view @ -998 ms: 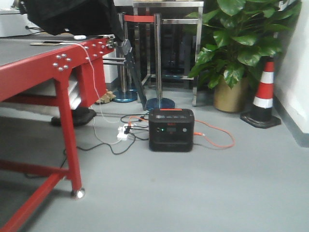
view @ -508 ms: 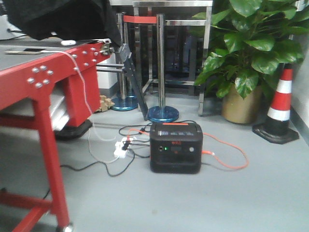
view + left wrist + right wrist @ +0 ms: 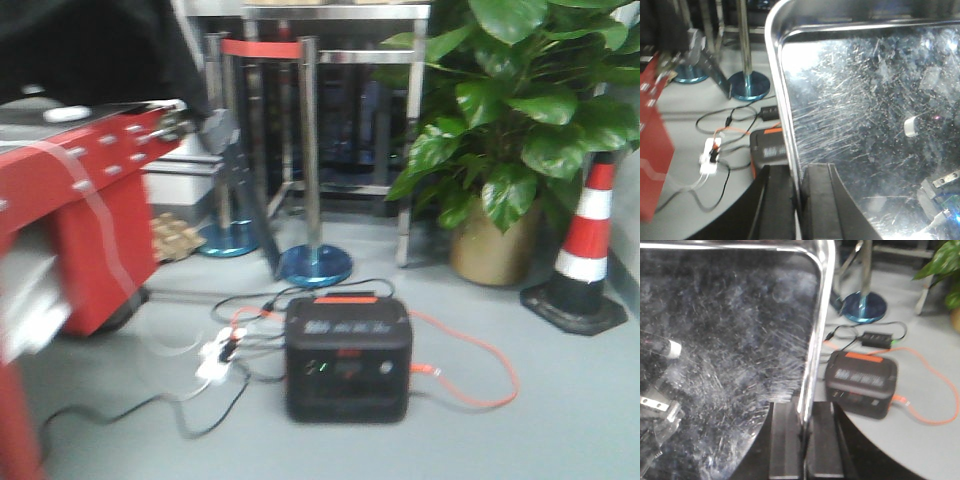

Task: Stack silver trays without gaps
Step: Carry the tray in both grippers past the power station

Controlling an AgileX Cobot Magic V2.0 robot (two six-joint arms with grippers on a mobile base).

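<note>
A silver tray (image 3: 865, 125) is held in the air above a grey floor (image 3: 740, 115), not resting on any surface. In the left wrist view, its left rim is clamped between the two black fingers of the left tool (image 3: 799, 200), which are closed on the thin edge. The scratched, shiny inside of the tray fills most of that picture. In the right wrist view, the right rim of the silver tray (image 3: 730, 340) is pinched in the same way by the right tool (image 3: 802, 440). Both tools grip one and the same tray.

The front view is blurred. A black power station (image 3: 348, 355) is seen on the floor, with a white power strip (image 3: 708, 155) just beside it. Behind them, chrome stanchions (image 3: 310, 150) on blue bases are joined by a red belt (image 3: 260, 47). A red desk (image 3: 90, 200) is seen at the left edge. A potted plant (image 3: 520, 110) and a traffic cone (image 3: 585, 250) stand at the right.
</note>
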